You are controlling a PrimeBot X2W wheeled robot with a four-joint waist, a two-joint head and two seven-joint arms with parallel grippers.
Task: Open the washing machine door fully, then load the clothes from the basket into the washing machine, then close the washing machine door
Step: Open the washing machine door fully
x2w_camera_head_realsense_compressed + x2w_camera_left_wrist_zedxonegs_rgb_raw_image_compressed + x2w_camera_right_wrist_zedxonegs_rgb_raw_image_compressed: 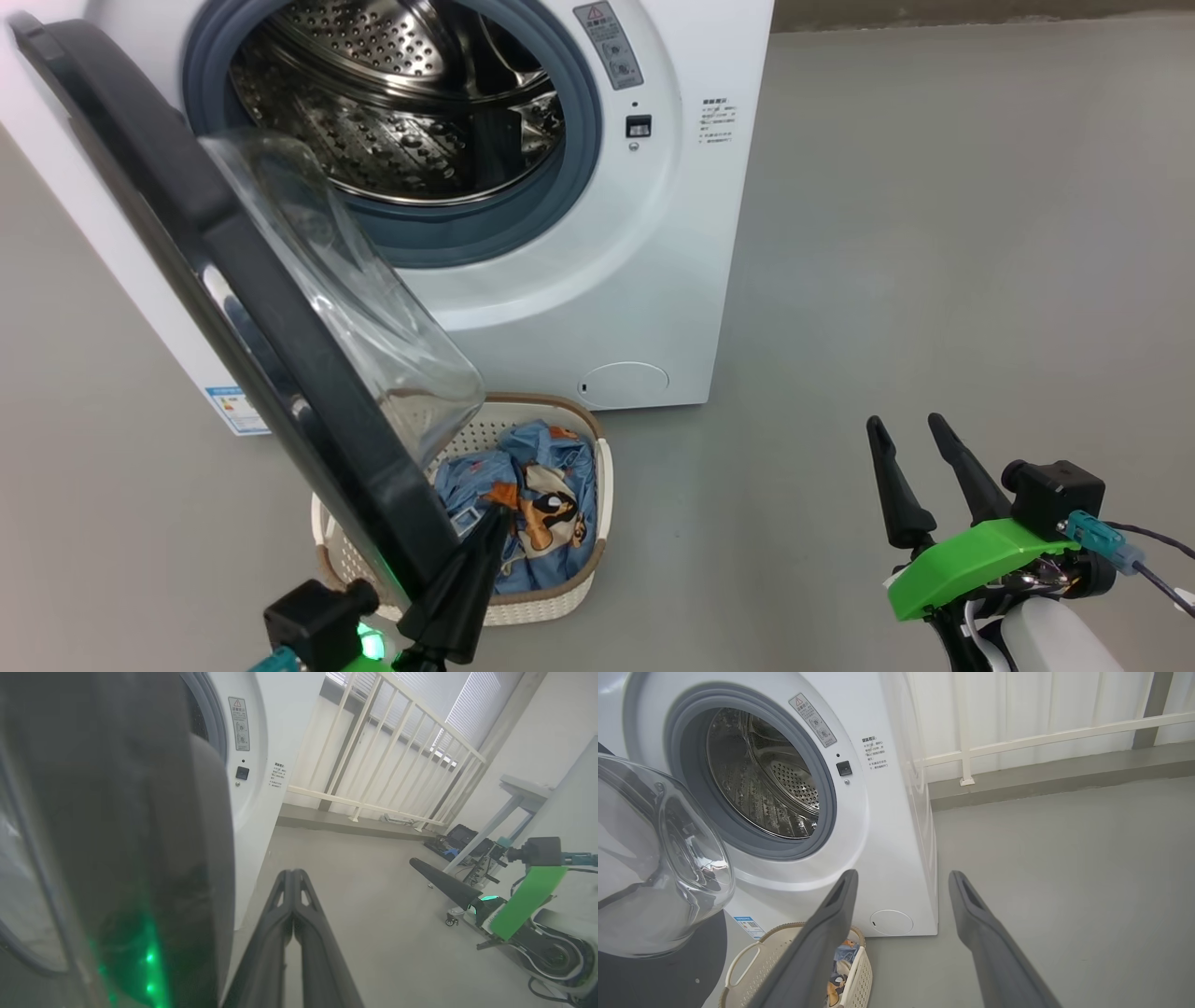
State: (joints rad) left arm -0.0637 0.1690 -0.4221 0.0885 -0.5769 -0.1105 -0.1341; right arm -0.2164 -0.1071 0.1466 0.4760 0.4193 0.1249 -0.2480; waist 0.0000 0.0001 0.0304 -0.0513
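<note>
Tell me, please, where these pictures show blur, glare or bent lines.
Head view: sharp, evenly lit; the washing machine door shows pale reflections in its glass. Left wrist view: the door, very near, is blurred, with a green glow low on its rim. Right wrist view: the wide lens tilts and bows the washing machine.

This looks like a robotics lab or test room rather than a home laundry. The washing machine (pixel 607 280) stands free on a bare, smooth grey floor (pixel 934 233). A white slatted railing (pixel 373 742) runs along a raised grey ledge in front of windows with blinds (pixel 472 695). By a plain white wall, a pale table (pixel 525 788) stands over an open black equipment case (pixel 460 836) and some loose gear too small to identify.
</note>
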